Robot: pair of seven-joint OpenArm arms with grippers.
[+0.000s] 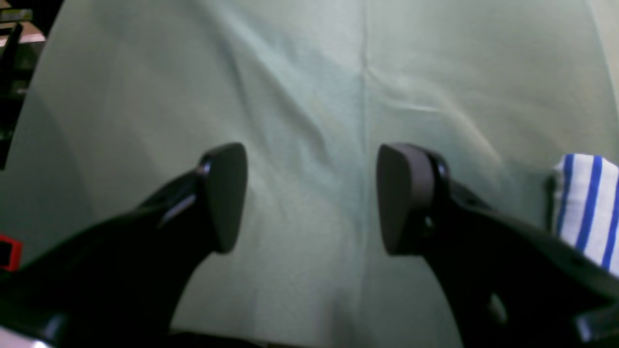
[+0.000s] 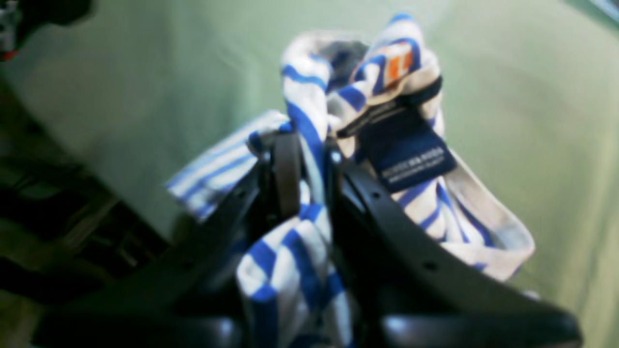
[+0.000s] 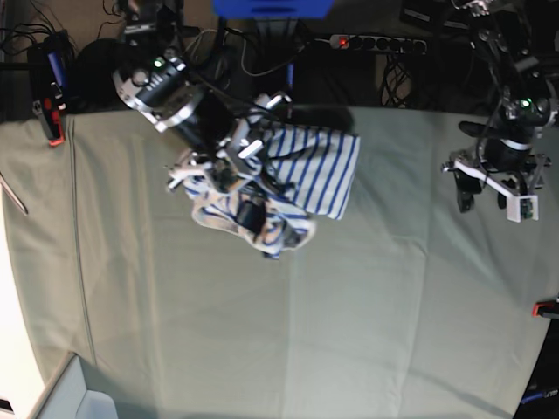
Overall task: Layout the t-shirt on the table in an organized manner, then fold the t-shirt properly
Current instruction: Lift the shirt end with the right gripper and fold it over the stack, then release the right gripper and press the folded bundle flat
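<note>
Base view: wide pale grey-green cloth table (image 3: 349,332) with faint crease lines fills most of the frame. White cotton t-shirt with thin blue stripes (image 3: 310,170) sits bunched near the far edge, left of centre, one part spread flat toward the middle, the rest hanging bunched from the right gripper. Right gripper (image 3: 229,168) is raised above the table, holding up that bunch. Left gripper (image 3: 491,190) hangs over bare cloth at the far right, well apart from the shirt. Small red clamp (image 3: 548,307) at the right table edge, another red clamp (image 3: 52,129) at the far left corner.

Right wrist view: right gripper (image 2: 307,166) jaws nearly closed, pinching a fold of striped fabric between them; shirt collar with a dark blue neck label (image 2: 411,162) bunches just beyond the fingers. Blurry.

Left wrist view: left gripper (image 1: 312,198) jaws spread wide, nothing between them, only table cloth below. A bit of striped shirt (image 1: 587,208) shows at the right edge.
</note>
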